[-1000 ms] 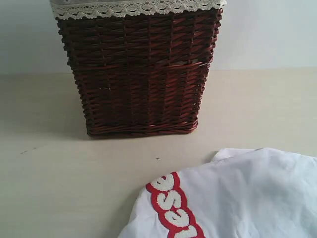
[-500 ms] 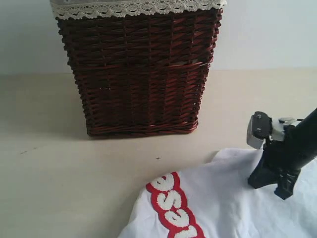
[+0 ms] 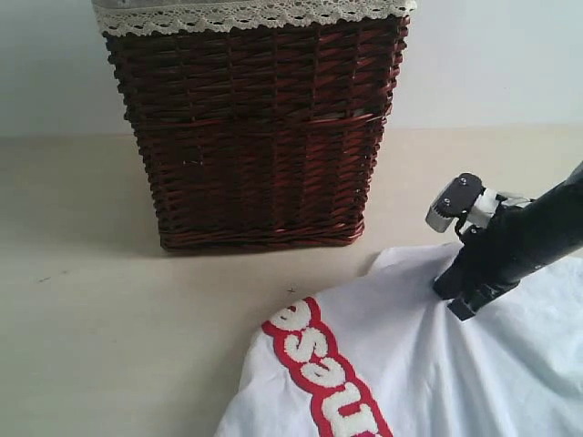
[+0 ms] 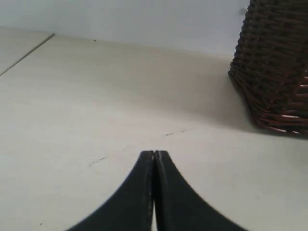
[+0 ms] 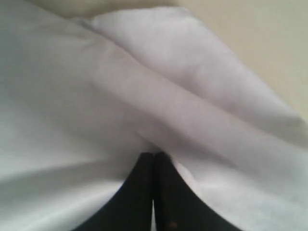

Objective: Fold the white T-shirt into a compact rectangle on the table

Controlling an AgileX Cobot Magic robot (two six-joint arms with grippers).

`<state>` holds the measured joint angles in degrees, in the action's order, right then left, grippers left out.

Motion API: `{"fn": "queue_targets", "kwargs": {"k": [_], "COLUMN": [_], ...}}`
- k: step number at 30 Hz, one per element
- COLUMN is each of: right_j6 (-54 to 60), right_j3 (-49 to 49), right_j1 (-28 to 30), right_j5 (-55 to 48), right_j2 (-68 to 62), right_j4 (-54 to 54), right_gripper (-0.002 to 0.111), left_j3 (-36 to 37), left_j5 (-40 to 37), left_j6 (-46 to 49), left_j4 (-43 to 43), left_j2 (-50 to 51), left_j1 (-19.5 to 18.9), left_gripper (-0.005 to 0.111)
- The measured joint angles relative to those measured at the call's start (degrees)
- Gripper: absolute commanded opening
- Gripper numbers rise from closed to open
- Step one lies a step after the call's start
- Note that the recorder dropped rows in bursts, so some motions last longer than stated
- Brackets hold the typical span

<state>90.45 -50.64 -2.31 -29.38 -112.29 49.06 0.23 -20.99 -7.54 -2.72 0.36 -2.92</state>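
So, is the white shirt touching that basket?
Apart. The exterior view shows a strip of bare table between the shirt and the basket.

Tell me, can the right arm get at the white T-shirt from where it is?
Yes, it looks so: the right gripper, shut, is touching the white T-shirt, with nothing between them.

White T-shirt (image 3: 437, 364) cut off at bottom, right edges; basket (image 3: 255, 137) top cropped.

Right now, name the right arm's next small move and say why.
Probably let go of the fold: the right gripper is shut, seemingly pinching a fold of the white T-shirt, which lies rumpled and not yet rectangular on the table.
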Motion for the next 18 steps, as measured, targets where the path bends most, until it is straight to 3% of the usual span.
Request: {"fn": "queue_targets", "kwargs": {"k": [3, 7, 10, 15, 18], "right_j6": [4.35, 10.53, 15.47, 25.34, 26.40], "right_j3": [0.00, 1.42, 1.65, 1.65, 0.06], "right_j1": [0.00, 0.27, 1.72, 8.17, 13.20], "right_j5": [-3.56, -10.75, -9.63, 3.43, 5.31], "right_j2": [1.79, 6.81, 12.85, 16.60, 12.87], "right_j4": [-3.63, -13.64, -15.44, -8.40, -6.54], "right_gripper": [0.009, 0.035, 0.049, 0.048, 0.044], "left_j3": [0.00, 0.00, 0.00, 0.00, 0.00], "left_j5": [0.00, 0.00, 0.00, 0.00, 0.00], "left_j6": [0.00, 0.00, 0.00, 0.00, 0.00], "left_j4": [0.00, 0.00, 0.00, 0.00, 0.00], "left_j2": [0.00, 0.00, 0.00, 0.00, 0.00], "left_j1": [0.00, 0.00, 0.00, 0.00, 0.00], "left_gripper": [0.000, 0.000, 0.000, 0.000, 0.000]}}
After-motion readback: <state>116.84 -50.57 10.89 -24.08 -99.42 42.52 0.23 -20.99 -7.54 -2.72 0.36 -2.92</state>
